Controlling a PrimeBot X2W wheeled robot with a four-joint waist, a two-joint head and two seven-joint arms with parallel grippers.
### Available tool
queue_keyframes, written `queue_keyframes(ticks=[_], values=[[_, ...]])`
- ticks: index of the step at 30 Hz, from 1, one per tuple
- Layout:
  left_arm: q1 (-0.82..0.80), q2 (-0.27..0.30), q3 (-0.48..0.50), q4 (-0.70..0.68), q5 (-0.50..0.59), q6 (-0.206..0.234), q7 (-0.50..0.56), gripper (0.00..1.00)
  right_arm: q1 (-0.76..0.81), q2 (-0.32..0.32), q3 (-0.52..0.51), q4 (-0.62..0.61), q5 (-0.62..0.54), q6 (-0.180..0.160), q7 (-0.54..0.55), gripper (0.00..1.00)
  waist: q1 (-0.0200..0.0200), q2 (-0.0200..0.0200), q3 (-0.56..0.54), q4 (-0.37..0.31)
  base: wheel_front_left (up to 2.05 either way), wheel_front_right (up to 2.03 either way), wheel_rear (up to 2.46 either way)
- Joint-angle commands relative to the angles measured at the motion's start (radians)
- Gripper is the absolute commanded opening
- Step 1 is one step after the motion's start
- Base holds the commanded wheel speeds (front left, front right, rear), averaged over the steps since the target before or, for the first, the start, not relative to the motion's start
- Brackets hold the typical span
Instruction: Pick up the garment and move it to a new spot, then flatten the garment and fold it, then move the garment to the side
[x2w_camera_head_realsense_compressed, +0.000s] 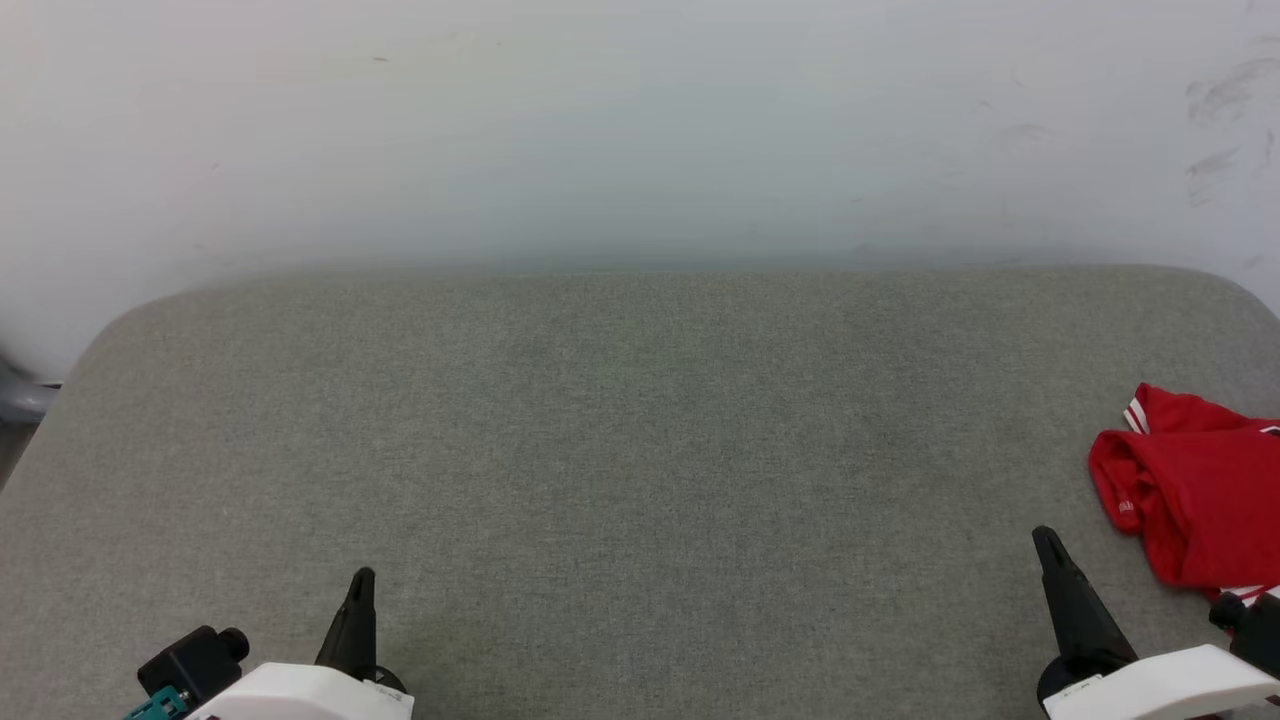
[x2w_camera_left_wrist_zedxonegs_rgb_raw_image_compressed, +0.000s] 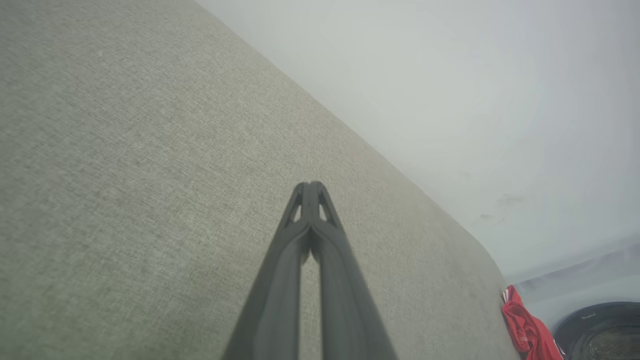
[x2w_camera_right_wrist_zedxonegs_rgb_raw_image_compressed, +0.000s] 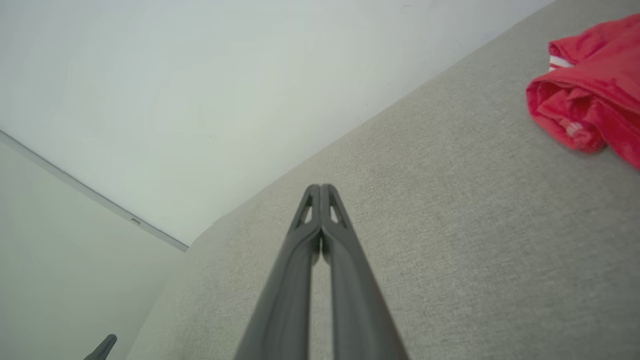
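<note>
Shirt: the red shirt lies bunched in a heap at the far right of the grey padded surface; part of it runs off the right edge of the head view; white stripes peek out at its top corner and along its lower edge

Left claw: the left claw sits low at the near left; both fingers are pressed together, tips meeting, nothing between them; it points across bare grey fabric, well apart from the shirt

Right claw: the right claw sits low at the near right; its fingers are together too, gripping nothing; its tip is near the shirt's left side but clear of it, not touching

Surface: woven grey cloth with rounded far corners; it runs back to a pale wall with faint scuffs at the upper right

Left wrist view: the shirt shows as a small red fold at the far corner of the surface; beyond the edge is a dark round thing, too blurred to name

Right wrist view: the shirt sits at the upper right, a rolled fold turned toward the claw
</note>
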Motion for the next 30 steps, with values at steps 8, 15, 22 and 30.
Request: queue_keyframes(ticks=[8, 15, 22, 30], values=[[-0.043, -0.009, 0.025, -0.006, -0.120, -0.019, 0.031, 0.00, -0.051, -0.011, -0.002, 0.022, 0.137, 0.000, 0.006, 0.00, -0.0001, -0.0001, 0.005, 0.000, 0.00, 0.00, 0.00], [-0.058, -0.015, 0.039, -0.002, -0.198, -0.028, 0.054, 0.00, -0.071, -0.012, -0.004, 0.045, 0.227, 0.000, 0.011, 0.00, -0.0001, -0.0001, 0.009, 0.000, 0.00, 0.00, 0.00], [-0.070, -0.021, 0.053, 0.001, -0.271, -0.037, 0.074, 0.00, -0.089, -0.012, -0.006, 0.066, 0.309, 0.000, 0.015, 0.00, -0.0001, -0.0001, 0.013, 0.000, 0.00, 0.00, 0.00], [-0.082, -0.028, 0.067, 0.004, -0.350, -0.046, 0.097, 0.00, -0.110, -0.012, -0.009, 0.089, 0.396, 0.000, 0.020, 0.00, -0.0001, -0.0001, 0.017, 0.000, 0.00, 0.00, 0.00]])
